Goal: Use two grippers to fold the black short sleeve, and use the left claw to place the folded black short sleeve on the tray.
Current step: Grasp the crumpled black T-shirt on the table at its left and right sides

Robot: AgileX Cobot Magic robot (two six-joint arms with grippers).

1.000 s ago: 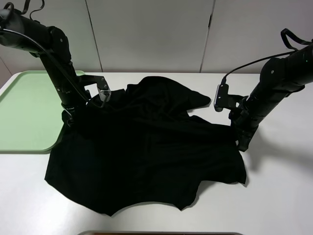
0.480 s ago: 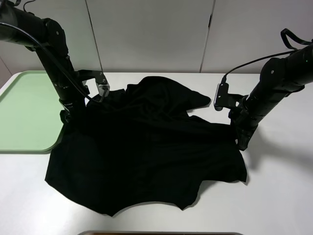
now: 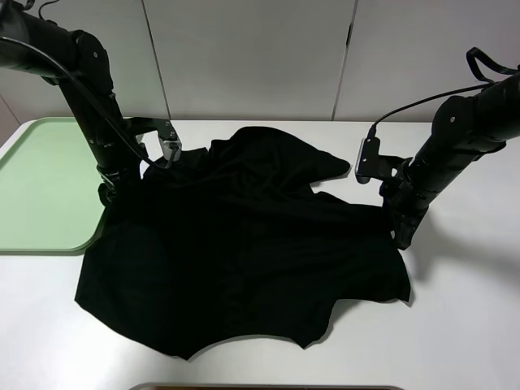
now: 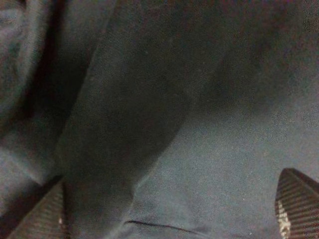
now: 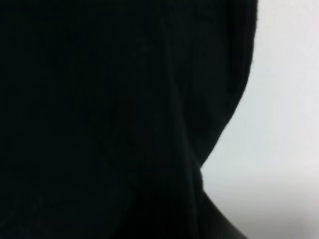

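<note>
The black short sleeve (image 3: 244, 244) lies crumpled and partly folded on the white table, its far part bunched up. It fills the left wrist view (image 4: 164, 109) and most of the right wrist view (image 5: 99, 114). My left gripper (image 3: 109, 195) is down at the shirt's left edge beside the tray (image 3: 41, 187). In the left wrist view the left gripper (image 4: 172, 214) is open, its fingertips (image 4: 296, 204) wide apart over the cloth. My right gripper (image 3: 401, 237) is down at the shirt's right edge. Its fingers are lost against the black cloth.
The pale green tray sits at the far left with nothing on it. White table (image 3: 463, 309) shows around the shirt and in the right wrist view (image 5: 284, 124). A white panelled wall (image 3: 260, 57) stands behind. A dark edge (image 3: 268, 387) shows at the table's front.
The left arm has risen and drawn back slightly toward the left, its grey bracket shifting a little. The shirt and the right arm have not visibly moved.
</note>
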